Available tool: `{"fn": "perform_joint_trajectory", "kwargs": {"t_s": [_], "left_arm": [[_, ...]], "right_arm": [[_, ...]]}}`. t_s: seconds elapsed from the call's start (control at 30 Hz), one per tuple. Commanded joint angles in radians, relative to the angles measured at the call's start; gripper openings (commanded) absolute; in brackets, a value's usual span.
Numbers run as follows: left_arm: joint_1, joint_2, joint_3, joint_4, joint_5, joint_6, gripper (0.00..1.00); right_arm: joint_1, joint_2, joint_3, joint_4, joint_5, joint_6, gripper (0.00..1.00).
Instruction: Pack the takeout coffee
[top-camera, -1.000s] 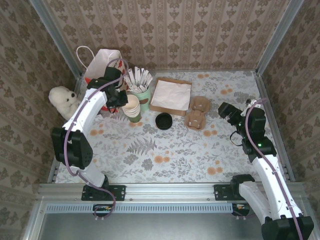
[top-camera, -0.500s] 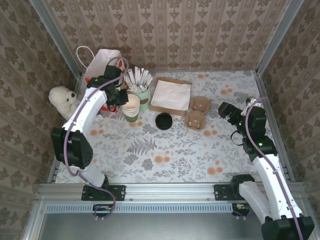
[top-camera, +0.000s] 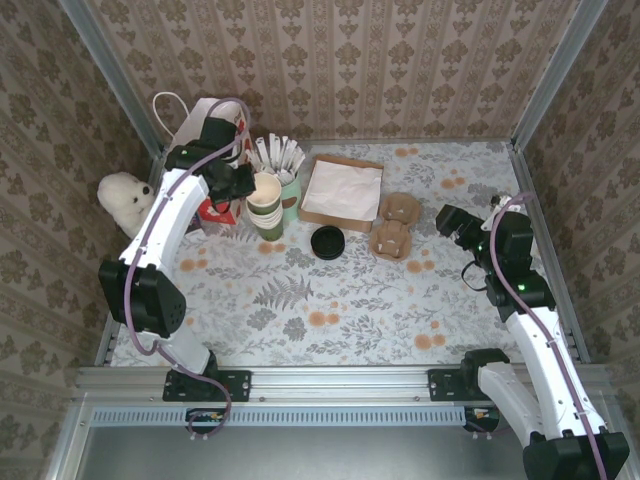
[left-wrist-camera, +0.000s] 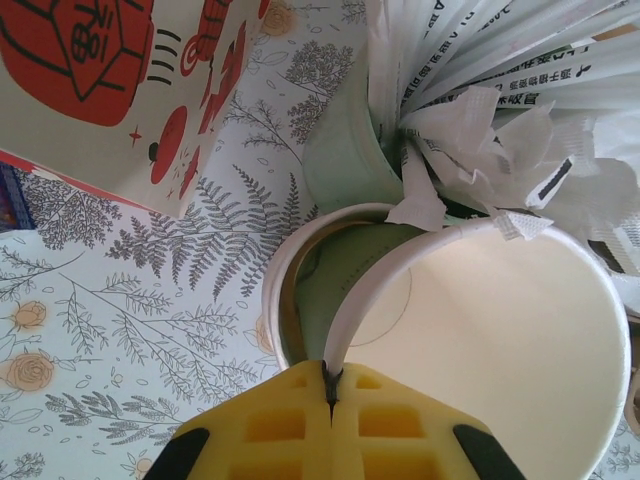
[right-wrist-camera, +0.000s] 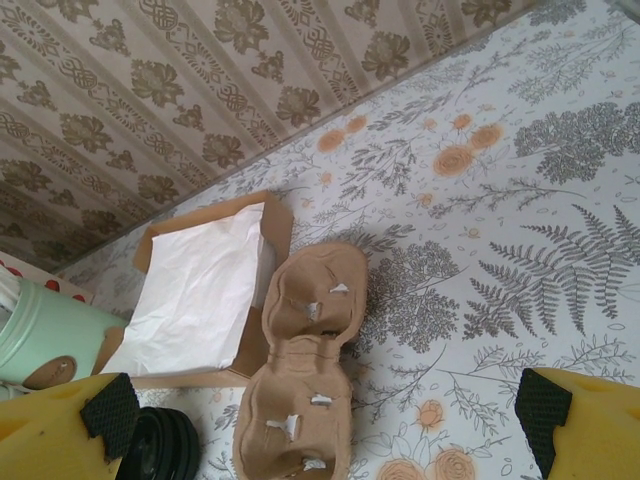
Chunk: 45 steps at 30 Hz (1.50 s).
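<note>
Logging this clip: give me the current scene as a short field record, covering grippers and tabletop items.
left gripper: shut, pinching the rim of the top cup on the cup stack
right gripper: open, empty, above the table on its right side
black lid: on the table, between cup stack and cup carrier
cup carrier: brown pulp, nothing in it
napkins: white, in a brown tray behind the lid
pot of sticks: pale green, just behind the cup stack
paper bag: far left corner, upright
plush toy: white, left edge
</note>
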Motion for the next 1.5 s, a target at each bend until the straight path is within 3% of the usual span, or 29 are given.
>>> {"fn": "perform_joint_trajectory", "kwargs": {"t_s": [0.0, 0.2, 0.33, 0.53, 0.73, 0.97, 1.07, 1.2, 1.47], "left_arm": [[0.01, -0.034, 0.031, -0.016, 0.023, 0.01, 0.0], [0.029, -0.065, 0.073, -0.027, 0.046, 0.01, 0.0], [0.033, -0.16, 0.084, -0.003, -0.005, 0.025, 0.0], [0.04, -0.163, 0.23, -0.19, 0.002, 0.085, 0.0], [0.035, -0.186, 0.258, -0.303, 0.12, 0.129, 0.0], [0.012, -0.246, 0.162, -0.337, 0.205, 0.173, 0.0], [-0.021, -0.251, 0.122, -0.35, 0.225, 0.208, 0.0], [-0.087, -0.259, 0.054, -0.34, 0.167, 0.232, 0.0], [-0.235, -0.254, -0.13, -0.269, 0.077, 0.274, 0.0]], "right_arm": [[-0.002, 0.008, 0.038, -0.025, -0.012, -0.024, 1.0], [0.0, 0.048, 0.066, -0.032, -0.048, -0.019, 1.0], [0.003, 0.076, 0.085, -0.041, -0.101, -0.004, 1.0], [0.04, 0.13, 0.113, -0.026, -0.136, 0.015, 1.0], [0.142, 0.262, 0.238, -0.115, -0.135, -0.033, 1.0], [0.291, 0.478, 0.393, -0.18, -0.087, -0.078, 1.0], [0.335, 0.57, 0.455, -0.191, -0.089, -0.084, 1.0], [0.392, 0.686, 0.519, -0.208, -0.085, -0.082, 0.99], [0.48, 0.851, 0.561, -0.235, -0.068, -0.083, 0.88]]}}
